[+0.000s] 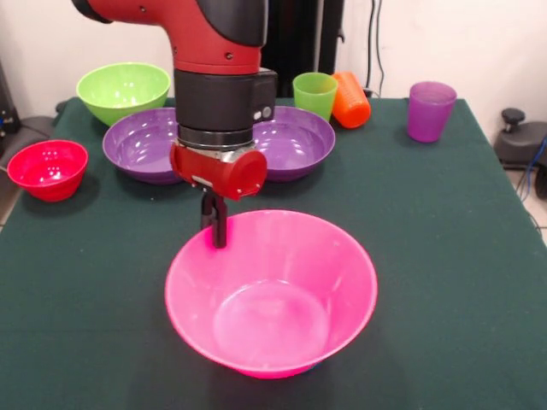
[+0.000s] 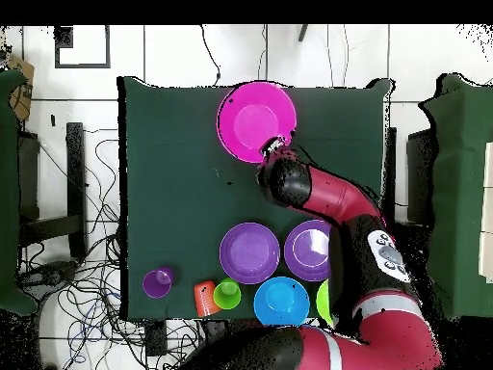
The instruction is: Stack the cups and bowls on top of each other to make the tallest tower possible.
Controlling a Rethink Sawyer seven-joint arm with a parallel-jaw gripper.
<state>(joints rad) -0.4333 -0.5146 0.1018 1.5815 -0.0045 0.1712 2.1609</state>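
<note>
A dark green cloth covers the table (image 1: pixel 453 256), which stands on a pale tiled floor (image 2: pixel 173 53) strewn with black cables along one side (thickest by the corner where the purple cup stands). A white wall backs the front view.

The big flared glossy pink plastic bowl (image 1: pixel 271 290) is held upright by the gripper at the edge of the table farthest from the robot's base. The red and black arm (image 2: pixel 332 207) reaches across to it, and the gripper (image 1: pixel 214 224) hangs at the bowl's rim on the robot's side, its dark tips at the rim; the jaws are clenched on the rim.

Behind the arm two shallow purple plastic bowls (image 1: pixel 141 143) (image 1: pixel 295 141) lie side by side, close together. Nearer the robot stand a lime green bowl (image 1: pixel 124 90), a small green plastic tumbler (image 1: pixel 315 94), upright, and an orange tumbler (image 1: pixel 350 100) on its side just beside it. The translucent purple tumbler (image 1: pixel 429 110) stands upright, apart, near a table corner. A small red bowl (image 1: pixel 48 169) sits at the table's edge. The overhead view shows a blue bowl (image 2: pixel 281 302) near the base.
</note>
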